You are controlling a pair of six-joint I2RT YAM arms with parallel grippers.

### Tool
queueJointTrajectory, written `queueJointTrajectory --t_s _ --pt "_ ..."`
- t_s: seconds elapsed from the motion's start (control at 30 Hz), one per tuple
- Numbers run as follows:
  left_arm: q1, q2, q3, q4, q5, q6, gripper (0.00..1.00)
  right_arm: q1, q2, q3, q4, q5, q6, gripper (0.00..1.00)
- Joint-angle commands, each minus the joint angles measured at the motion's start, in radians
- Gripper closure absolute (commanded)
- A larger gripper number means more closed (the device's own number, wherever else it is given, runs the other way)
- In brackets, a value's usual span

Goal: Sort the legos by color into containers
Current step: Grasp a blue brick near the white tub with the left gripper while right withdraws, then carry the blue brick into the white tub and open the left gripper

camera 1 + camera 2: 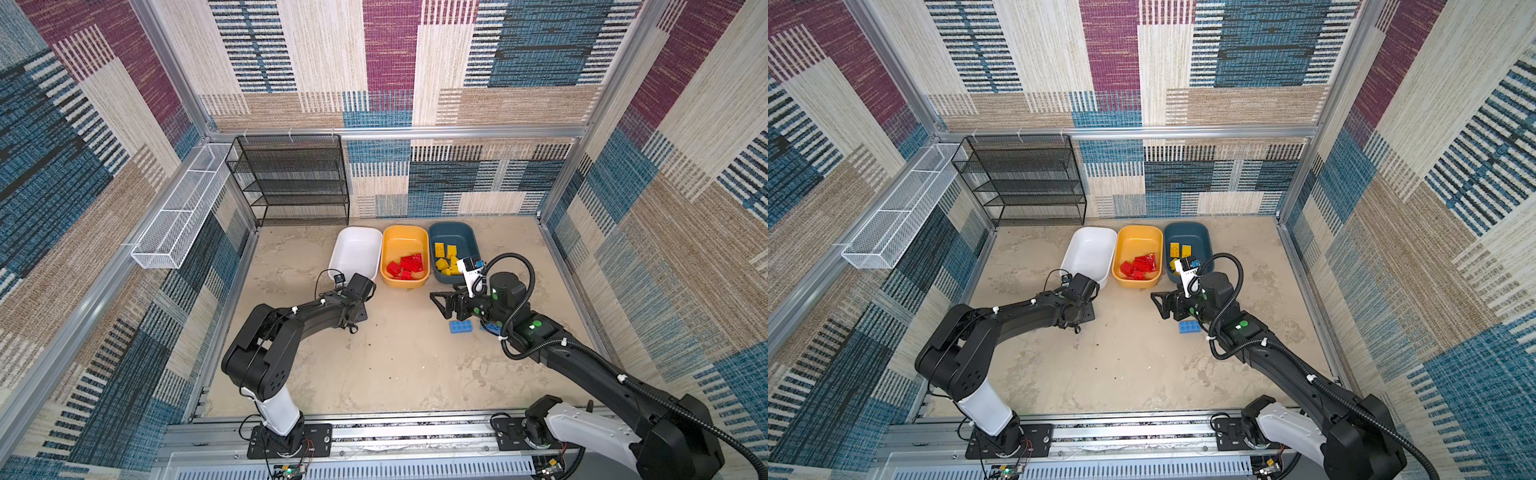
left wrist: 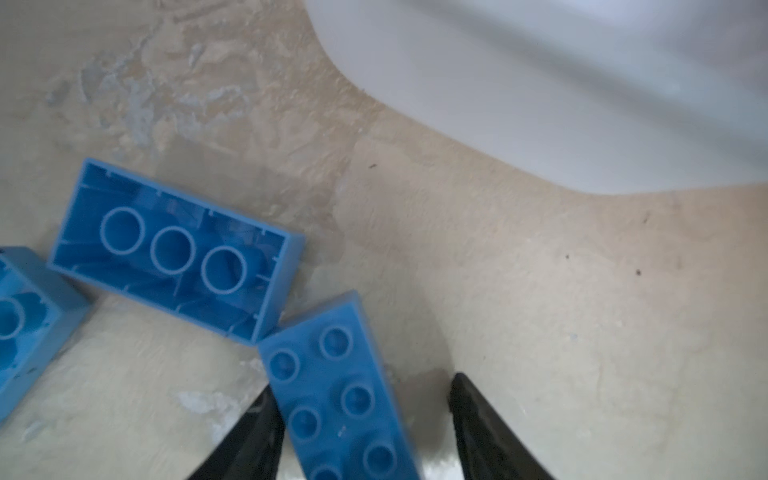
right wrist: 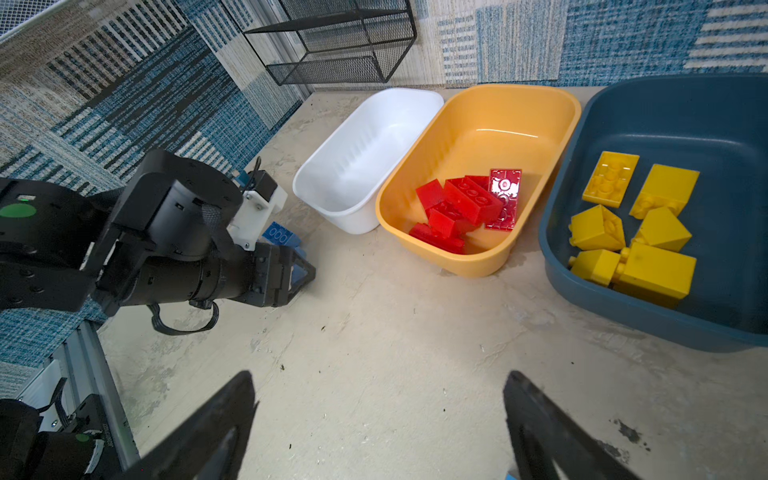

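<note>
Straddling studded blue brick on table, near of white tub, left claw apart: one finger touching, other clear. Centre on long sides before clamping; upturned blue brick at its corner may drag; right claw apart, empty.

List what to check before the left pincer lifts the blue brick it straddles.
1. Straddle: blue brick between left pincer fingers: ok.
2. Grip closed on brick: not ok, gap beside one finger.
3. Neighbours clear: not ok, upturned blue brick sits at its corner.
4. Destination: white tub empty, close by: ok.
5. Other arm: right pincer open, empty, clear of the left: ok.
</note>
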Motion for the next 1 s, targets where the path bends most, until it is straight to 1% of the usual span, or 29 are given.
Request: queueJointTrajectory --t_s 0.0,0.13,0.37,0.47,0.57,0.6,0.7,0.97 --pt "0.005 0.03 0.023 -0.023 0.049 0.026 0.42 0.002 -0.008 0.003 0.035 -0.006 0.005 0.06" --pt "0.005 0.042 0.043 -0.035 0.066 0.033 0.5 0.002 -0.017 0.0 0.033 0.002 0.005 0.06" --pt "0.005 0.032 0.027 -0.039 0.092 0.027 0.67 0.002 -0.022 -0.009 0.041 0.002 0.008 0.06" --pt "0.004 0.015 0.024 -0.043 0.105 0.032 0.71 0.002 -0.021 -0.012 0.043 -0.003 0.013 0.05" --pt "0.002 -0.009 0.029 -0.06 0.118 0.038 0.72 0.002 -0.021 -0.022 0.054 -0.016 0.022 0.05" --pt "0.003 -0.019 0.031 -0.065 0.123 0.04 0.72 0.002 -0.018 -0.027 0.057 -0.019 0.027 0.02" --pt "0.002 -0.041 0.058 -0.104 0.145 0.054 0.72 0.002 -0.003 -0.04 0.054 -0.015 0.043 0.0" --pt "0.004 -0.124 0.153 -0.268 0.28 0.117 0.72 0.002 -0.023 -0.065 0.017 -0.006 0.067 0.0"
